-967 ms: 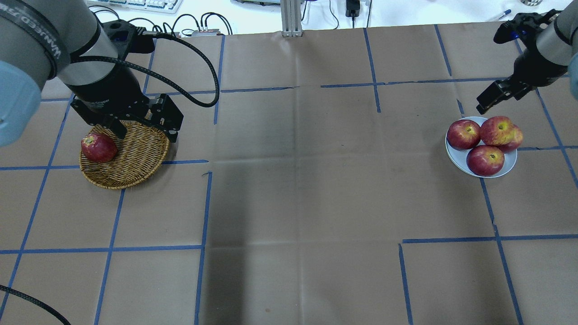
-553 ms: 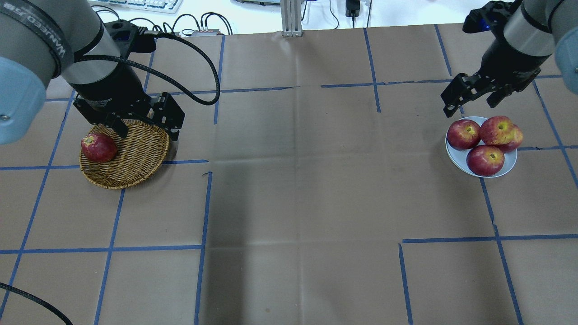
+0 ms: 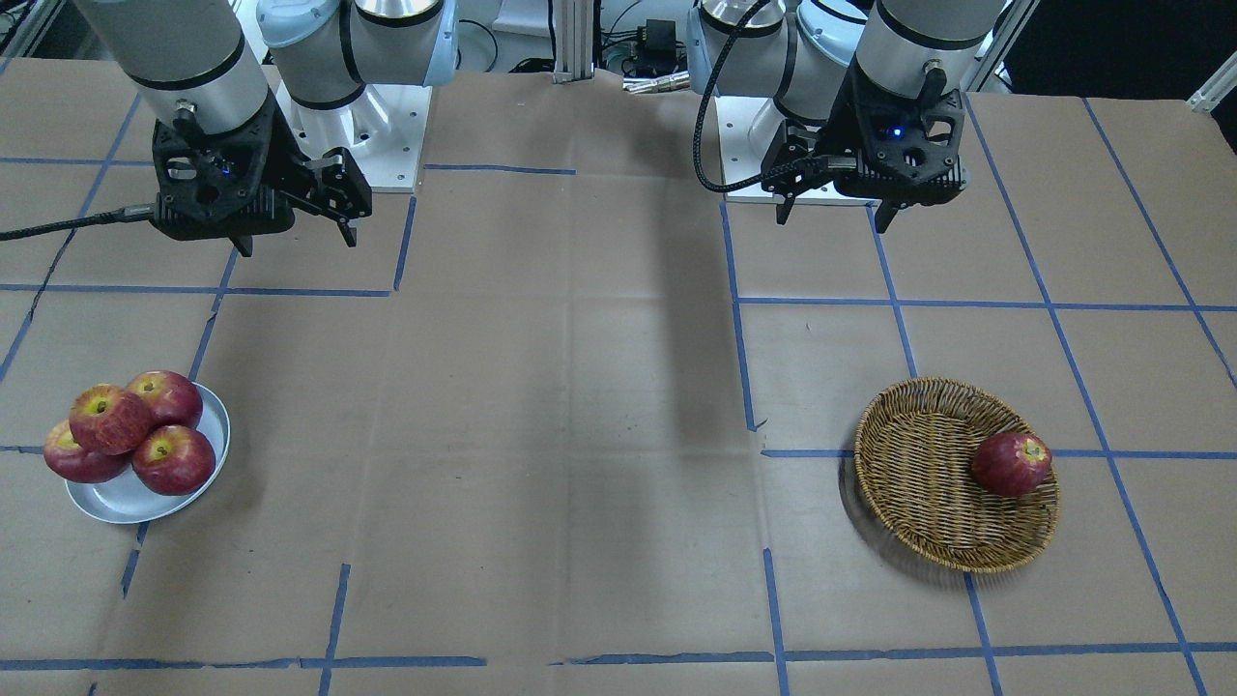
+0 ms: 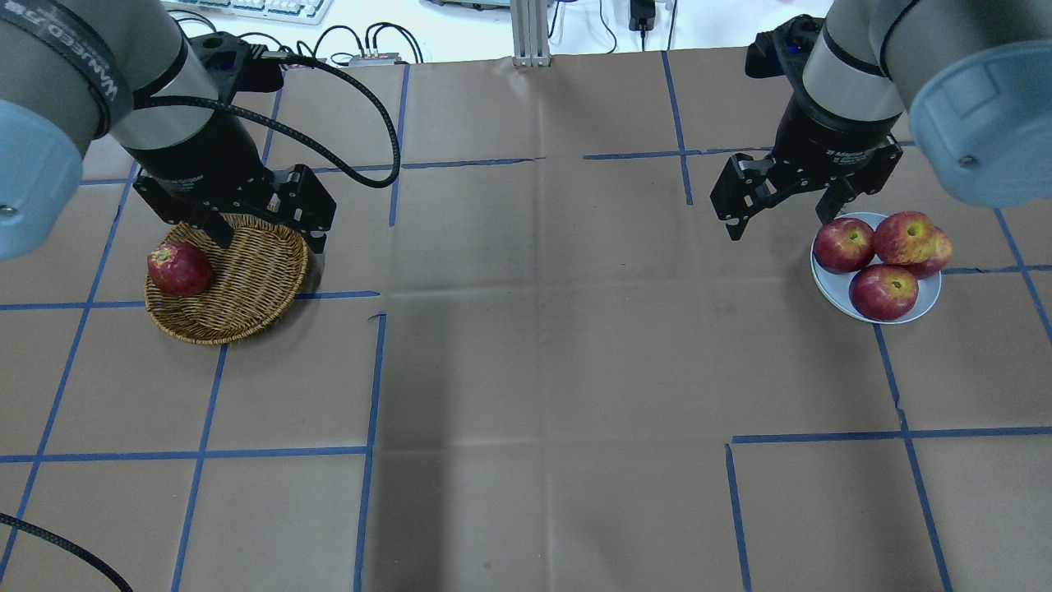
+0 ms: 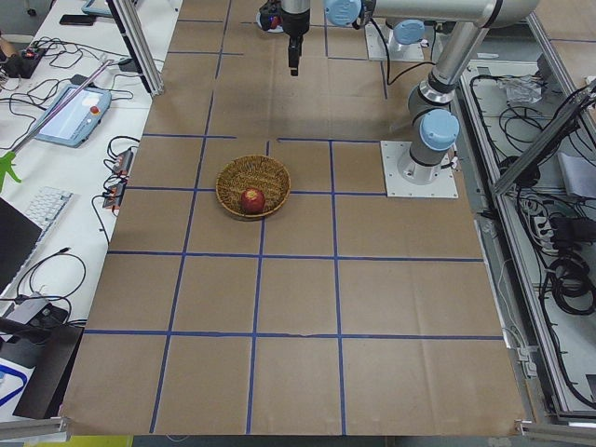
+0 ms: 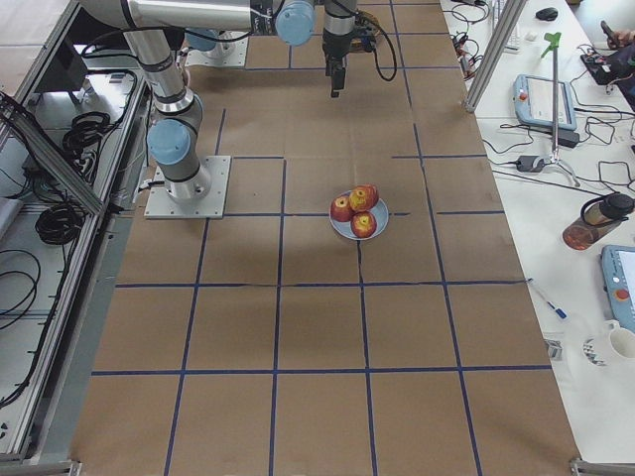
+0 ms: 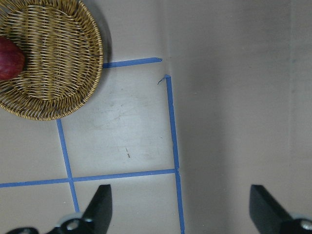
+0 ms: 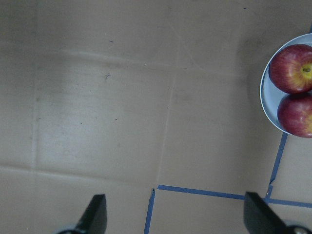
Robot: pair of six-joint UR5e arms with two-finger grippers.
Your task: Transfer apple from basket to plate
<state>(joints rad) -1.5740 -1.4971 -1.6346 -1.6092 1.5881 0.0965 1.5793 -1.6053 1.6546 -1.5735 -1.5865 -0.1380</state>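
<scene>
The streaky pinkish-red apple [image 4: 904,237] with a yellow stem patch lies on top of three darker apples on the pale plate [image 4: 828,285]; it also shows in the front view [image 3: 108,418]. The wicker basket [image 4: 246,279] holds one dark red apple [image 4: 179,268] at its left side. My left gripper [image 4: 269,240] is open and empty, raised above the basket's far rim. My right gripper [image 4: 778,224] is open and empty, raised just left of the plate. The right wrist view shows two dark apples [image 8: 295,68] at its right edge.
Brown paper with blue tape lines [image 4: 370,370] covers the table. Cables and a keyboard [image 4: 246,8] lie beyond the far edge. A black cable [image 4: 362,99] loops off my left wrist.
My right arm has swung left from the far right edge to a spot beside the plate's left side. My left arm has barely moved. The apples have not moved.
</scene>
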